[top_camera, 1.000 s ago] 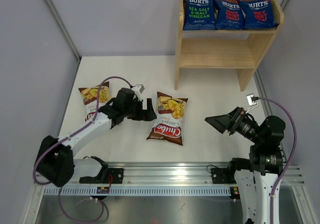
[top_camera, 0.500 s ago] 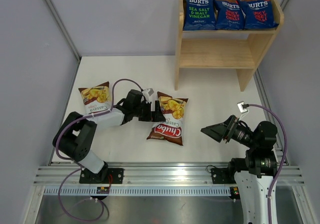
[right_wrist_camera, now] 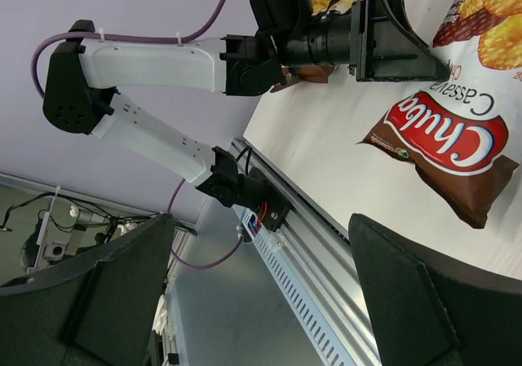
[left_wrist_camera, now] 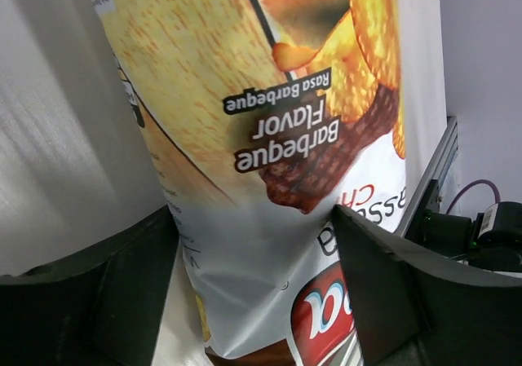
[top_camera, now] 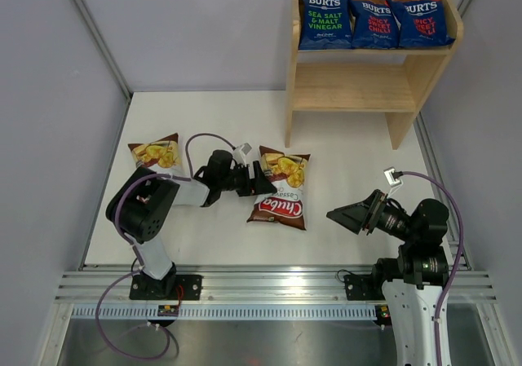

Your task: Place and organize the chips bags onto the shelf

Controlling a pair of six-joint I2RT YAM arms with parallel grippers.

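Note:
Three dark blue BURTS bags [top_camera: 374,22] stand side by side on the top tier of the light wooden shelf [top_camera: 351,86]. One Chuba bag [top_camera: 283,191] lies on the table centre; it also shows in the left wrist view [left_wrist_camera: 269,138] and the right wrist view [right_wrist_camera: 453,142]. My left gripper [top_camera: 261,179] is open, its jaws straddling this bag's left edge [left_wrist_camera: 253,219]. A second Chuba bag [top_camera: 157,154] lies at the left, partly behind the left arm. My right gripper [top_camera: 342,217] is open and empty, to the right of the centre bag [right_wrist_camera: 261,227].
The shelf's lower tier [top_camera: 352,103] holds nothing. The shelf stands at the back right against the wall. The metal rail [top_camera: 269,288] runs along the near table edge. Grey walls close in both sides.
My left gripper has pushed right onto the centre Chuba bag's edge; the bag has shifted right and turned a little. The right gripper has dropped slightly and moved left.

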